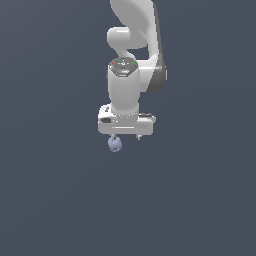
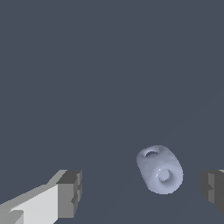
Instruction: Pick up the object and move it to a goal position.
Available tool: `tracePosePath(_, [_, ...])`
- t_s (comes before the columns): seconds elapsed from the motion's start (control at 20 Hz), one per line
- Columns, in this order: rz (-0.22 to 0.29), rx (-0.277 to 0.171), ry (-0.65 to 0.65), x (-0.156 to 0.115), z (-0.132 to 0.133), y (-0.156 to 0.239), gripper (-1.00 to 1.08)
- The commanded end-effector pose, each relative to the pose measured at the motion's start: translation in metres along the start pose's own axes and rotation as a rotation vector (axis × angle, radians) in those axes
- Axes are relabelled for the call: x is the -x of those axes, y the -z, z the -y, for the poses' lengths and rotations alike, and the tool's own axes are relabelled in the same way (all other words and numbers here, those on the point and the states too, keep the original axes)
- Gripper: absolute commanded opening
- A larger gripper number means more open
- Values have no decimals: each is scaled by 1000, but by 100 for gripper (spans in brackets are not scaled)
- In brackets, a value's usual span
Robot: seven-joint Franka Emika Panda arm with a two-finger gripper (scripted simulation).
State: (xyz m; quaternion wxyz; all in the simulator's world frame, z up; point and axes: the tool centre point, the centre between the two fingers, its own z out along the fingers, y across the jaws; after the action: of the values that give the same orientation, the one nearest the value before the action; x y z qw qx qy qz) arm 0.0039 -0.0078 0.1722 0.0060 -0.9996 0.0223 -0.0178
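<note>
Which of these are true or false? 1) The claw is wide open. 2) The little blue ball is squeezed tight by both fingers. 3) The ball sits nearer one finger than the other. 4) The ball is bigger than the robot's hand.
1) True: the gripper has its fingers spread far apart.
2) False: the pale blue lumpy ball lies between the fingers with a gap on each side in the wrist view.
3) True: it is off-centre, closer to one finger.
4) False: in the exterior view the ball is far smaller than the white hand.
</note>
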Motion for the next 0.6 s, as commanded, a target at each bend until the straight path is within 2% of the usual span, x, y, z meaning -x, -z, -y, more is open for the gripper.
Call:
tracePosePath(0.0, [0, 0, 0, 0, 0, 0, 100])
tracePosePath(0.4, [-44, 17, -19, -14, -21, 28, 100])
tracePosePath(0.55, [-45, 18, -20, -15, -21, 29, 100])
